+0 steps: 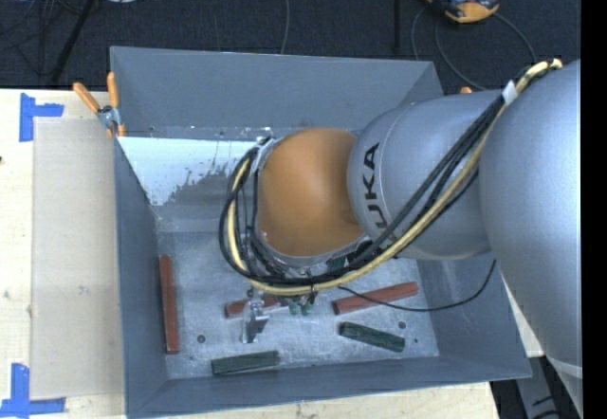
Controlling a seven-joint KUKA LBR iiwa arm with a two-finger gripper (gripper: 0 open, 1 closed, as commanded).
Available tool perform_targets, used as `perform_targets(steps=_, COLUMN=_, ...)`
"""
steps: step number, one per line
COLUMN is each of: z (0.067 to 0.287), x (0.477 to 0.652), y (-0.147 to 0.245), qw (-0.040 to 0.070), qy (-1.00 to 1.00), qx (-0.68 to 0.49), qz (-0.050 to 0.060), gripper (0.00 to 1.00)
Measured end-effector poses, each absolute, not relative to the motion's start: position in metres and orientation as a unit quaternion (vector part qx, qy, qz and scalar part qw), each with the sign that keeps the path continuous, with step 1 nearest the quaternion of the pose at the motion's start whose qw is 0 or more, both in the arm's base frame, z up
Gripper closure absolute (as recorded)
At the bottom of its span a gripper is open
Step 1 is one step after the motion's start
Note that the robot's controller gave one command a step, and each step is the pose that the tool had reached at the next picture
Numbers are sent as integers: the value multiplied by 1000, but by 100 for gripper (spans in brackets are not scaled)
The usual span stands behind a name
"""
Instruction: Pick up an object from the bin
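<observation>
My gripper (254, 320) hangs below the orange wrist cover, low over the front middle of the bin floor. A short red-brown stick (237, 309) lies right beside it, partly hidden by the gripper. To its right rests a longer red-brown stick (376, 297), lying at a slant. A dark green bar (372, 337) sits just in front of that one. Another dark green bar (245, 363) lies near the front wall, below the gripper.
A long red-brown stick (169, 303) lies along the left wall, pointing front to back. The arm and its cables cover the bin's right and middle. The sloped back wall rises behind the wrist cover.
</observation>
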State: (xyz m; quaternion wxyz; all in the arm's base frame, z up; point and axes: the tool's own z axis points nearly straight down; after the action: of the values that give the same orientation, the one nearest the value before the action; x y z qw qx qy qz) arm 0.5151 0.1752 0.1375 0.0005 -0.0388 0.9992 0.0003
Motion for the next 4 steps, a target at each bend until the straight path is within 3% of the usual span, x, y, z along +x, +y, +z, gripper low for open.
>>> perform_targets(steps=1, z=75, x=530, y=172, qw=5, qy=998, qx=56, qz=2, gripper=100)
perform_targets(steps=2, z=75, x=530, y=172, qw=5, qy=998, qx=57, qz=2, gripper=100)
perform_targets(steps=3, z=106, x=520, y=175, qw=-2, qy=997, qx=71, qz=-1, gripper=100)
perform_targets(steps=4, z=153, x=520, y=175, qw=-2, qy=997, qx=74, qz=0, gripper=100)
